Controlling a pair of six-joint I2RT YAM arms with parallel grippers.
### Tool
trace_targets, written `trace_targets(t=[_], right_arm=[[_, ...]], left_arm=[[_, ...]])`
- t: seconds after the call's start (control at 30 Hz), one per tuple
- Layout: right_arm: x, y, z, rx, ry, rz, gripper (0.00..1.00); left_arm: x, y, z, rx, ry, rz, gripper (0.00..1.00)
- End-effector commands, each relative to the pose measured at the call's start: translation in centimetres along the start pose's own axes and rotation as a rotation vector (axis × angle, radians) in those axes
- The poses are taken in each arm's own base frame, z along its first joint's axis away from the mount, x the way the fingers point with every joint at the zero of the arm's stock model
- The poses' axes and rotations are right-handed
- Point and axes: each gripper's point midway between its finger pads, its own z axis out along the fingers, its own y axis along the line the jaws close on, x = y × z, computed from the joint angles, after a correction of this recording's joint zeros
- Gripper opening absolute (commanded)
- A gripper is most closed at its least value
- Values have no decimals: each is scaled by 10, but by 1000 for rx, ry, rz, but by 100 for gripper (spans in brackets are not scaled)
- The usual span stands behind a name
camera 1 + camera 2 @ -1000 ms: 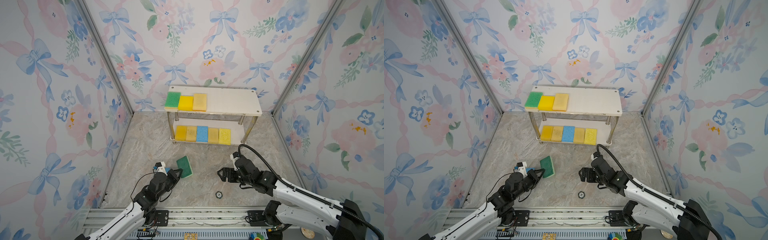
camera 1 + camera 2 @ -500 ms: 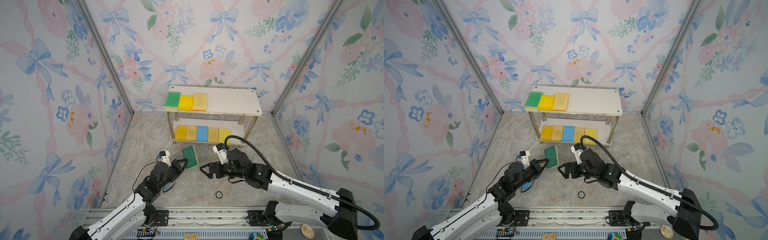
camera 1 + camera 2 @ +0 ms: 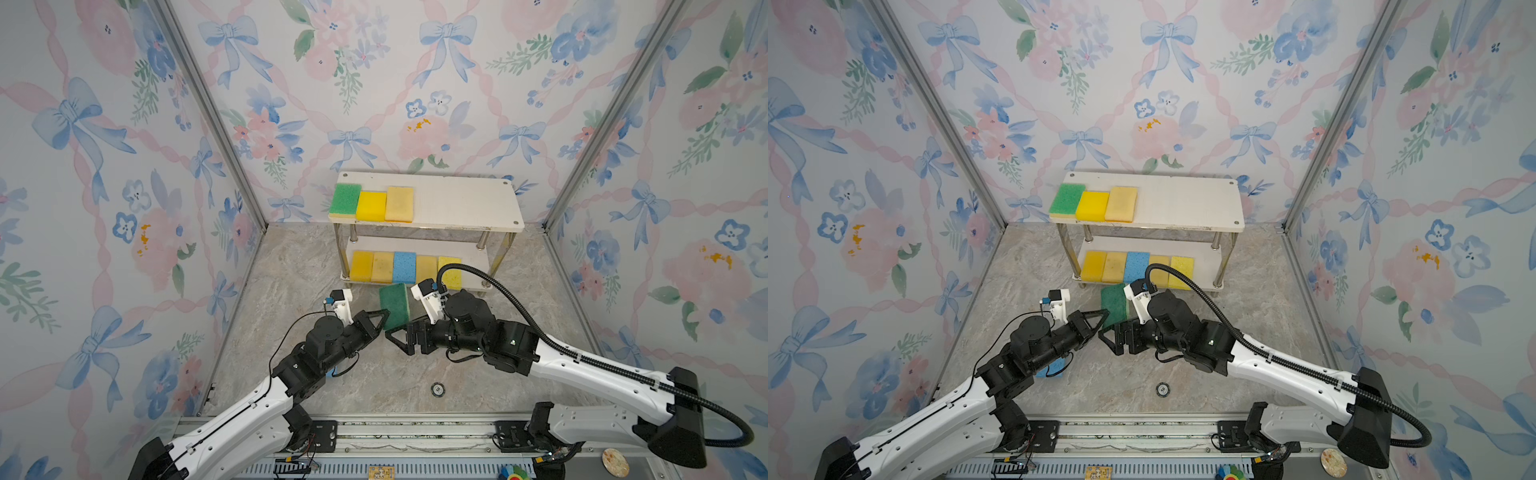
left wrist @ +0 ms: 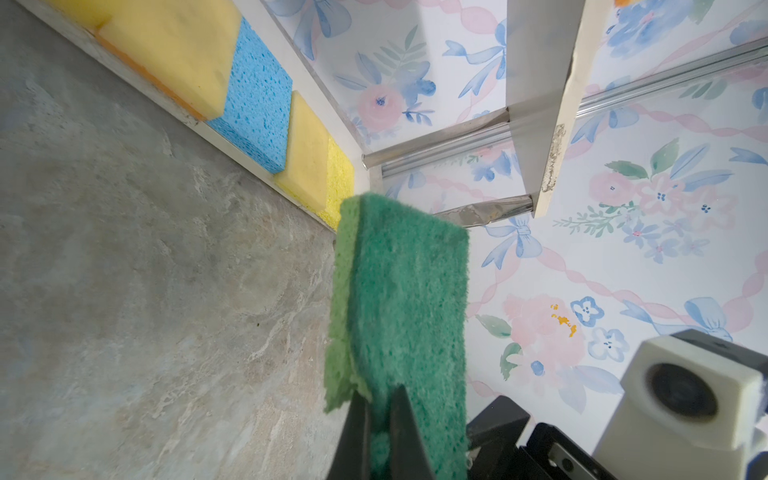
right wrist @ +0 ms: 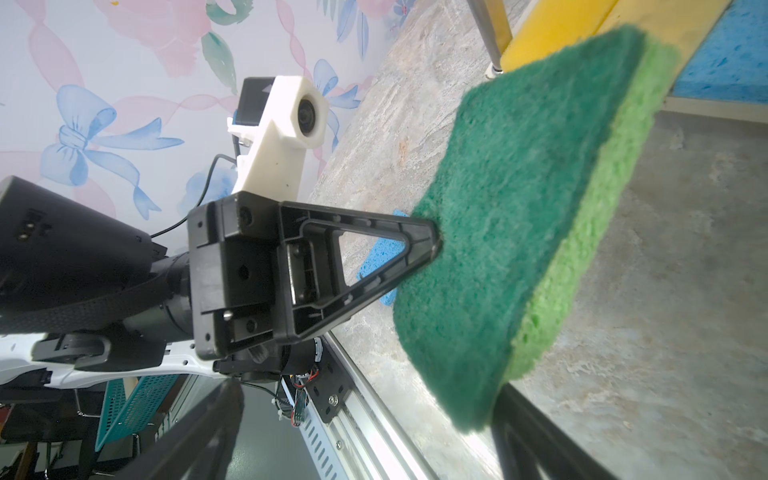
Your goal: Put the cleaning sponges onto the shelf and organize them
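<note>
A dark green scourer sponge hangs on edge above the floor, just in front of the shelf. My left gripper is shut on its lower edge. My right gripper is open; one finger stands on each side of the sponge's near corner, and I see no squeeze on it. The top board carries a green, a yellow and a tan sponge. Several yellow sponges and a blue sponge fill the lower board.
A light blue sponge lies on the floor under my left arm. A small round black-and-white disc sits near the front rail. The right part of the top board is bare. Chrome shelf legs stand close behind both grippers.
My left gripper has carried the green sponge up and toward the shelf. My right gripper has swung in from the right and now straddles that sponge.
</note>
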Motion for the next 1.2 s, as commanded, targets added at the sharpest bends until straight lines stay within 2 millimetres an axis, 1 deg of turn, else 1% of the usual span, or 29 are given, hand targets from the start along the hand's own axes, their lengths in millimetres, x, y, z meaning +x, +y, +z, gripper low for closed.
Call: trace_targets(t=[0.0,0.07,0.2,0.3,0.37,0.5,0.6,0.63,0.9,1.07,1.17], right_arm=[[-9,13,-2,-15,-20,-13,91],[-8,4,-4,32,-24,0,89],[-9,-31,-15,228,-44,42,83],[-12,-46,-25,317,-67,53,81],[-16,-41,-25,290,-81,54,81],[-21,-12,-12,93,-81,59,81],[-20,-5,-6,41,-58,68,78],[-19,-5,-6,41,-55,67,77],[-16,-9,-9,46,-62,82,58],[-14,-18,-10,81,-59,102,42],[-12,-26,-10,118,-60,115,35]], left_arm=[[1,-22,-5,70,11,28,0],[-1,-25,-7,79,4,27,0],[-2,-29,-9,89,4,26,0],[-2,-31,-10,93,6,24,0],[0,-32,-9,95,14,21,0],[-1,-35,-11,104,10,17,0],[-2,-36,-12,109,9,16,0],[-1,-35,-12,108,11,14,0],[-1,-35,-13,110,11,8,0],[-1,-35,-12,109,13,6,0],[0,-35,-13,109,13,5,0]])
